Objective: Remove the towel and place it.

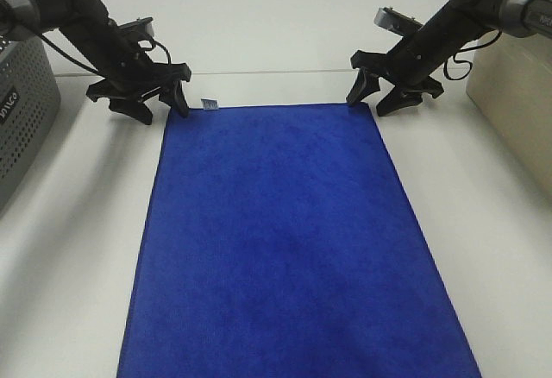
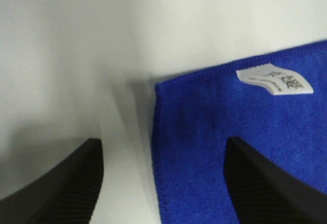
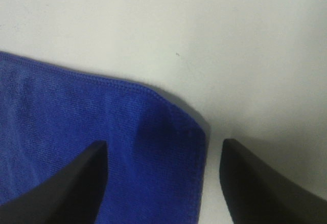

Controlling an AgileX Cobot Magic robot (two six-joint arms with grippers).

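Towel (image 1: 293,240) lies flat on the tabletop (image 1: 78,248) in the high view, with the left gripper (image 1: 164,112) and right gripper (image 1: 368,106) at its far corners. Left wrist view: jaws wide, straddling the corner by the white tag (image 2: 274,81). Right wrist view: jaws wide over the other corner. It looks soft, light and floppy, so pinching both corners seems best.

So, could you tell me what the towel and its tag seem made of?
The towel looks like soft matte microfibre: fine ribbed weave, stitched hem. Its tag seems a smooth white woven or satin label with printed text.
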